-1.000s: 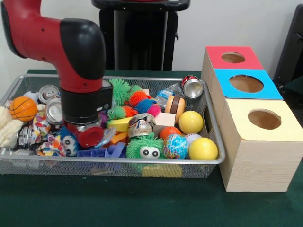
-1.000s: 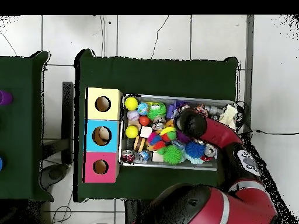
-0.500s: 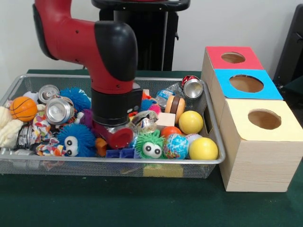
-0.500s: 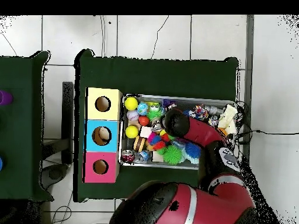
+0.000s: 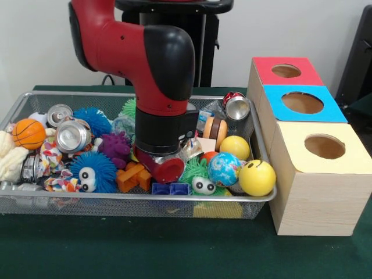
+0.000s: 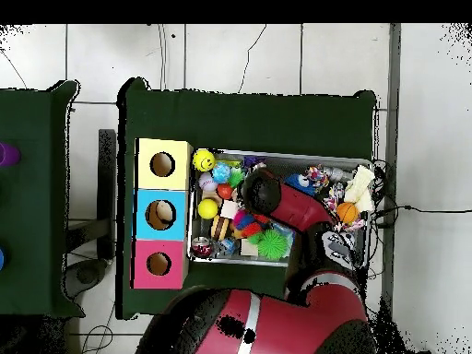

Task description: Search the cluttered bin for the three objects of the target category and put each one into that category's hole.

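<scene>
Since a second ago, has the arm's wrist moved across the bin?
Yes. The wrist has swept from the bin's basketball end toward the sorting box, stirring toys inside the wire bin.

Table cover [image 5: 174,250]: dark green cloth.
Floor [image 6: 277,55]: pale tiles round the table.
Second table [image 6: 32,203]: dark green, beside the first.
Cables [image 6: 406,210]: running across the floor.

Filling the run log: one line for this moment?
arm: low in wire bin | end effector: hidden among toys | holes: nothing entering | yellow smiley ball: in bin
</scene>
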Controlling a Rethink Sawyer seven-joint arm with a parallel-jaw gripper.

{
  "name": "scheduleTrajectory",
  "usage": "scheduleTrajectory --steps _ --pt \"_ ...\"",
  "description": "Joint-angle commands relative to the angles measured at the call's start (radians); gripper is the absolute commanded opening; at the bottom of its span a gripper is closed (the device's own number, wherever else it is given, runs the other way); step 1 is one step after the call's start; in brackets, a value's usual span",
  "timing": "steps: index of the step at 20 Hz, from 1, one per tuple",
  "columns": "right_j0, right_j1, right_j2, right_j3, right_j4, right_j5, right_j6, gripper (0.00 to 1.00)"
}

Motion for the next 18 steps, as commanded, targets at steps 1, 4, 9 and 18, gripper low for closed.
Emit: scheduleTrajectory --steps 1,4,9,18 --pt "0.068 0.070 0.105 0.095 0.115 -0.019 0.259 0.00" --pt "0.065 0.064 0.109 0.103 0.133 -0.015 0.240 0.00" --pt "0.074 0.060 0.084 0.100 0.144 0.003 0.206 0.00" --pt "0.003 -0.083 -0.053 0.092 0.054 0.167 0.038 0.00"
